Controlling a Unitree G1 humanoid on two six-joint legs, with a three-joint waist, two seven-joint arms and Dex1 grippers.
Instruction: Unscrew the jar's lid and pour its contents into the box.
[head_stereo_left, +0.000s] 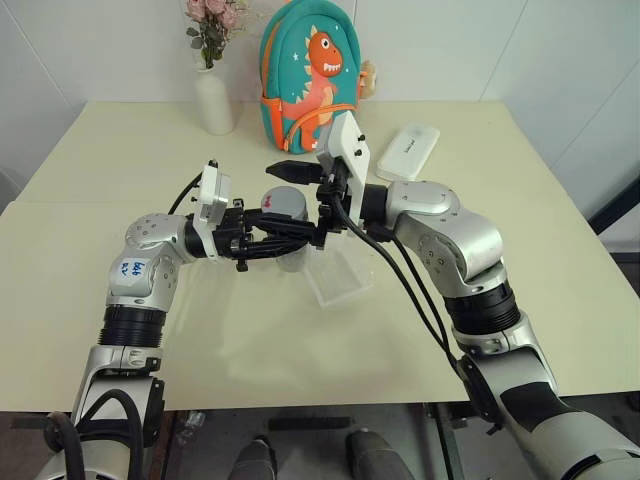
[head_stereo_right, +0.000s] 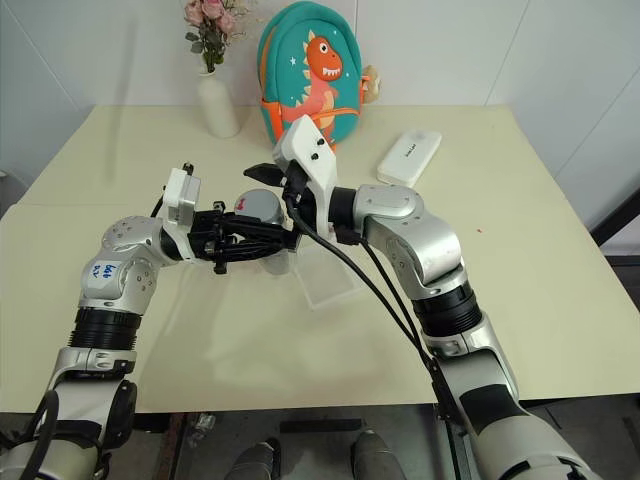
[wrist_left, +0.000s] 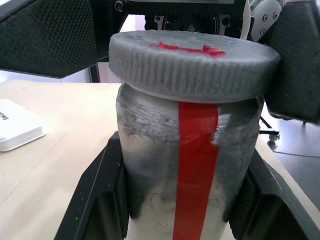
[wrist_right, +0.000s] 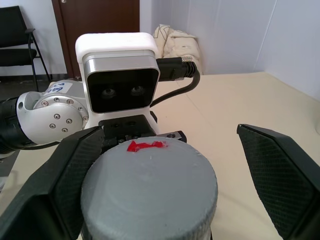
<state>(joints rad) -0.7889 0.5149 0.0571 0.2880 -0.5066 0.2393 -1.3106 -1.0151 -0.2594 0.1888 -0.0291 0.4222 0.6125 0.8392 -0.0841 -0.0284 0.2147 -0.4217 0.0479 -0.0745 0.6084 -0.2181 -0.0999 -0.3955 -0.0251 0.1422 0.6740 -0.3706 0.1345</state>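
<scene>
My left gripper (head_stereo_left: 292, 238) is shut on the jar (wrist_left: 190, 165), a clear cylinder with a red strip down its side, and holds it upright above the table. The grey lid (wrist_right: 150, 185) with a red mark sits on the jar. From the other side my right gripper (head_stereo_left: 302, 196) stands open around the lid, with one finger (wrist_right: 65, 185) close beside it and the other finger (wrist_right: 280, 175) well apart. Just right of the jar, the clear plastic box (head_stereo_left: 340, 280) lies on the table. The contents are hidden inside the jar.
At the back of the table stand a white vase (head_stereo_left: 213, 100) with pink flowers and a teal dinosaur backpack (head_stereo_left: 310, 80). A white oblong case (head_stereo_left: 408, 152) lies at the back right. The table's front edge runs close below the arms.
</scene>
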